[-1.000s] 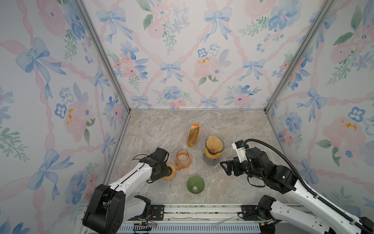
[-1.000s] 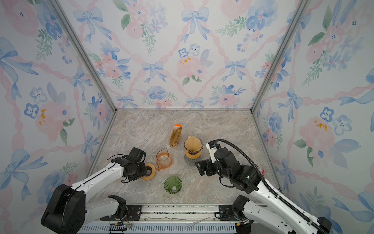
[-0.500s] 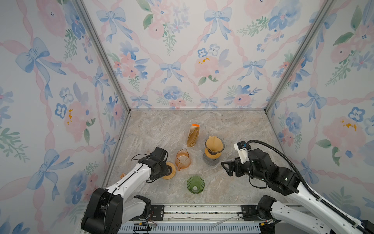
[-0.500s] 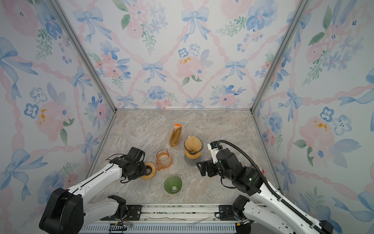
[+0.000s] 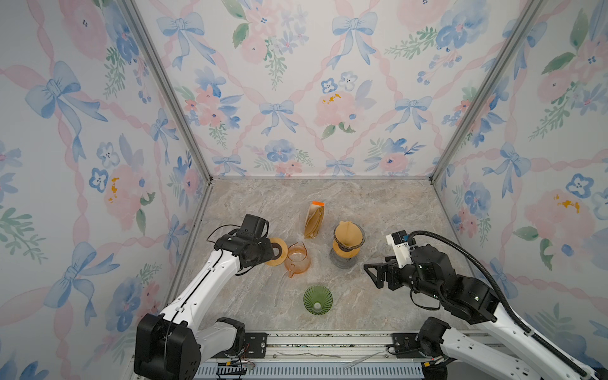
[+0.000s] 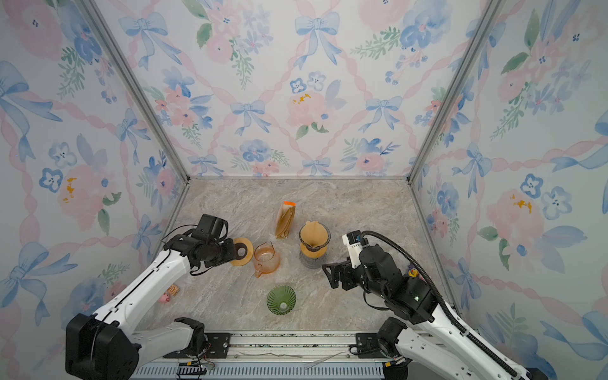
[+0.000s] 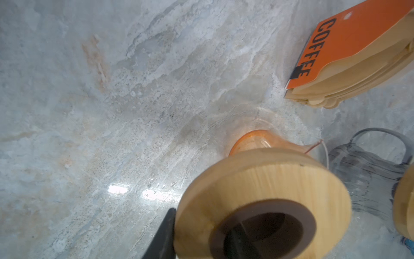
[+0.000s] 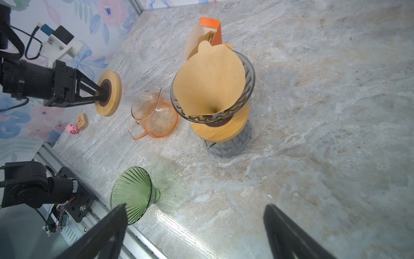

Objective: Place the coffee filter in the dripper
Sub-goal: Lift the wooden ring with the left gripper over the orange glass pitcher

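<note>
The coffee filter sits opened inside the grey glass dripper, upper middle of the right wrist view, its point down in the neck. The dripper rests on a wooden collar over a grey carafe. By that the task looks done, unless the empty green dripper at lower left was meant. The right claw gapes wide and empty at the bottom edge. The left claw, at left, pinches a wooden ring near the orange jug. Only the left wrist view shows one finger through the ring's hole and "COFFEE" on the filter pack.
</note>
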You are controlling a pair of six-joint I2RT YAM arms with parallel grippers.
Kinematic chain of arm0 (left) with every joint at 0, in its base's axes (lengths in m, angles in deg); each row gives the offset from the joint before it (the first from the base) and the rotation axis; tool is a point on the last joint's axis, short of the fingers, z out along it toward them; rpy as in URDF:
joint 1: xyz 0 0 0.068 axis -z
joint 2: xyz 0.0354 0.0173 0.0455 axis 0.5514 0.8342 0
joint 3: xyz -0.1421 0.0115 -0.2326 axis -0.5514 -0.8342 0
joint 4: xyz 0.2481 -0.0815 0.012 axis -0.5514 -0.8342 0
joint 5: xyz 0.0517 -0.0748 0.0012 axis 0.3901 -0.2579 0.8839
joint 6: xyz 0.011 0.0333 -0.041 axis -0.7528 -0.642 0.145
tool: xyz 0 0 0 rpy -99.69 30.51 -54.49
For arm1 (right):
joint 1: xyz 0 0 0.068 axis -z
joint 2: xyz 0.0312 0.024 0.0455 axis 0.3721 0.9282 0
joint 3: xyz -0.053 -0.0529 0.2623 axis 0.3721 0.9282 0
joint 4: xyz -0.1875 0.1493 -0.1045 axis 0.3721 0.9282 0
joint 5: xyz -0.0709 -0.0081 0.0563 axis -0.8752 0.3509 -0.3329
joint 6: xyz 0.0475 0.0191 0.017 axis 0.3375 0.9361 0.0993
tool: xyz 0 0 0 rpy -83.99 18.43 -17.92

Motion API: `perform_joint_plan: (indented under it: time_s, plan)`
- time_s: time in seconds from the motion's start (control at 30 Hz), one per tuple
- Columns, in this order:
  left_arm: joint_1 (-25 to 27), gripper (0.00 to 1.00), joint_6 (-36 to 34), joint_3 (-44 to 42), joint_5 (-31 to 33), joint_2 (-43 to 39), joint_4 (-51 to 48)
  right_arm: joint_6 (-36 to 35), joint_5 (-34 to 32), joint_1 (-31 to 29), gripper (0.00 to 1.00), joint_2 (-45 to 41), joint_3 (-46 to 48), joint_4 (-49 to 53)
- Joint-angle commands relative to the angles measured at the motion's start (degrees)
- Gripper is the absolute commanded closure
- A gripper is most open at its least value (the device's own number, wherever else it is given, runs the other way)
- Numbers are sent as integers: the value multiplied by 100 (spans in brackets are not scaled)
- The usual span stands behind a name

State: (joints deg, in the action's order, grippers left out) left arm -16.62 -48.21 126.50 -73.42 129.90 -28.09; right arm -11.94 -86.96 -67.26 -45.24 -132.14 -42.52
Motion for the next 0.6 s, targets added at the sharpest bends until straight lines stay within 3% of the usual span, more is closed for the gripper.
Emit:
perform_joint_plan:
  time_s: [0.0, 0.57]
  plan:
    - [8, 68, -567, 440, -301, 282, -353, -73, 74, 43, 4, -53, -69, 221]
    - [767, 68, -1630, 2246, -326, 1953, -1285, -17, 203, 42, 4, 223, -243, 213]
